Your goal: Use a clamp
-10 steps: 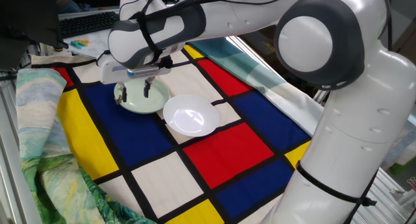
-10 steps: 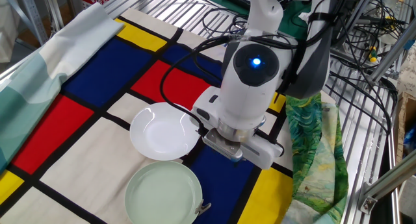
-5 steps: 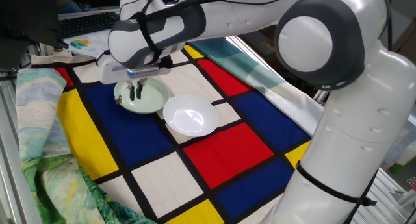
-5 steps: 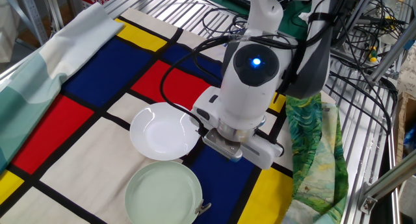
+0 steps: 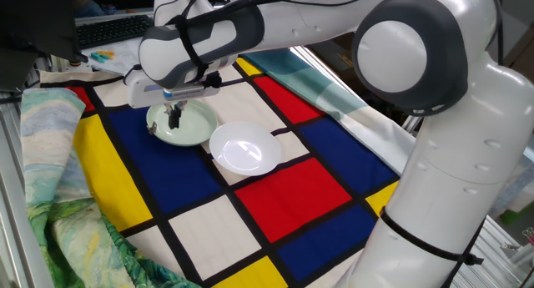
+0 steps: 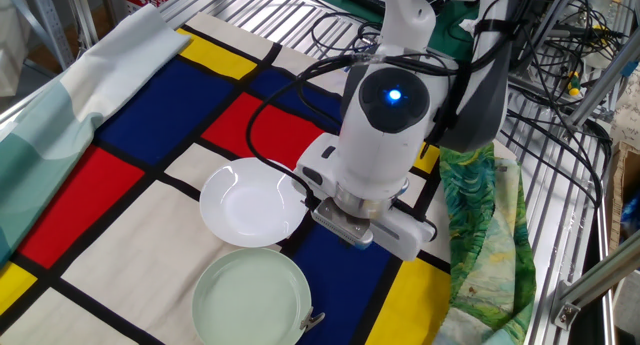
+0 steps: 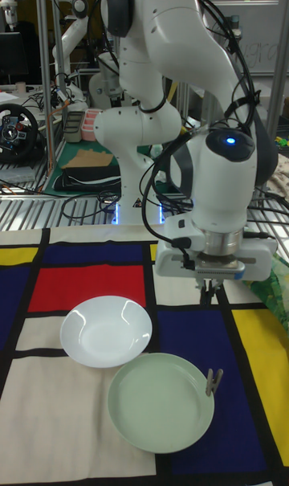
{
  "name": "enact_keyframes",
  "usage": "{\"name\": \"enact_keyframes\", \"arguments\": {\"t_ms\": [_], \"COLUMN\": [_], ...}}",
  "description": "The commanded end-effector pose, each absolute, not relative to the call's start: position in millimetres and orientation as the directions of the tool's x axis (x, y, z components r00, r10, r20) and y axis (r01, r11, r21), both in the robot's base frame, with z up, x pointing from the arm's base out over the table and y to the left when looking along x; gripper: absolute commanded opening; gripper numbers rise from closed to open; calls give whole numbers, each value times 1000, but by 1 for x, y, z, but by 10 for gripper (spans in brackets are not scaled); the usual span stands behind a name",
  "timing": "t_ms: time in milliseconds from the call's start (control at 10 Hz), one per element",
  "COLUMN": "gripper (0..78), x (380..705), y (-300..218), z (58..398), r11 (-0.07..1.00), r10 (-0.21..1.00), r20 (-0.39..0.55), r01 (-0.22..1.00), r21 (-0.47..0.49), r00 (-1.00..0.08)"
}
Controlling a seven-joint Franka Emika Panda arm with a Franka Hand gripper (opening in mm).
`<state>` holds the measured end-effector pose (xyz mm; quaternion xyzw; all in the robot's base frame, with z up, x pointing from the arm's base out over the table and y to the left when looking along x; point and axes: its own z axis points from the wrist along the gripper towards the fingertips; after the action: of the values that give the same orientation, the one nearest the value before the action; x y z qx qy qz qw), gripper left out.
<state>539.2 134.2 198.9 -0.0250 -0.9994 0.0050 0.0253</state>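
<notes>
On the table point(image 5: 284, 188), which is covered by a cloth of red, blue, yellow and white blocks with black lines, a crumpled green patterned cloth point(image 5: 58, 229) lies at the left edge in one fixed view. Next comes the pale green plate point(image 5: 185, 128), and the clamp point(image 7: 213, 381) is clipped on its rim, standing upright at the plate's right edge in the tall fixed view and showing at the lower right rim point(image 6: 312, 320) in the other fixed view. Above the green plate hangs the gripper point(image 5: 175, 118), its black fingers point(image 5: 173, 115) drawn close together with nothing seen between them, their tips well above the plate, not touching it. The clamp sits apart from the fingers, at the plate's far left rim point(image 5: 153, 126) in this view. Just to the right of the green plate lies a white plate point(image 5: 244, 149), its rim near or touching the green one. Farther right the arm's large white body point(image 5: 450, 154) fills the picture.
</notes>
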Motion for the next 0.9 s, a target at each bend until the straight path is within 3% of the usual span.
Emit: {"name": "enact_keyframes", "arguments": {"t_ms": [100, 900], "gripper": [11, 11], "x": [520, 518], "y": [-5, -11], "z": [215, 215], "r11": [984, 985], "r10": [-153, -146], "r20": [30, 30], "r01": [-149, -143], "r21": [99, 93], "r00": [-988, -989]}}
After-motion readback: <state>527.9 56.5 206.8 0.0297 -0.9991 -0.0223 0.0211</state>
